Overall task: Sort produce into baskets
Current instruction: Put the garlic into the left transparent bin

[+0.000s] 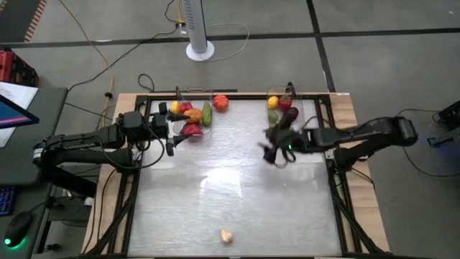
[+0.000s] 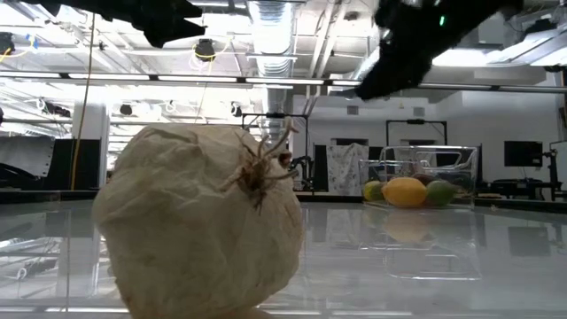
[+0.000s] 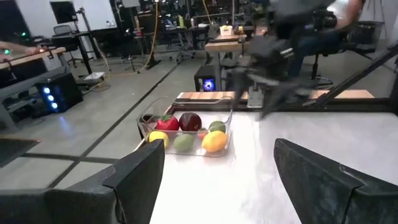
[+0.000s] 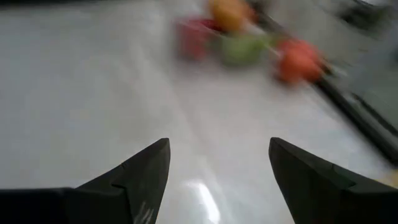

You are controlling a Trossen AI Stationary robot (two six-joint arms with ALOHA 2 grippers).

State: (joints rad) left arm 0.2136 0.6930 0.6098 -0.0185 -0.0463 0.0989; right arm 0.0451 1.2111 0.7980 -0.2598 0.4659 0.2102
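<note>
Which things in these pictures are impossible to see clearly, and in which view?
- Low view: the pale whitish papery produce piece fills the foreground and hides the table behind it.
- Right wrist view: the red, green and orange produce is smeared by blur; kinds unreadable.
- High view: pieces in the right clear plastic basket are partly covered by the right claw.
- Low view: both arms are cut off by the top edge.

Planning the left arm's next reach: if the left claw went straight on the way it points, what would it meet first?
Likely the clear basket of produce across the table; the tabletop between looks free, though depth is unclear.
</note>
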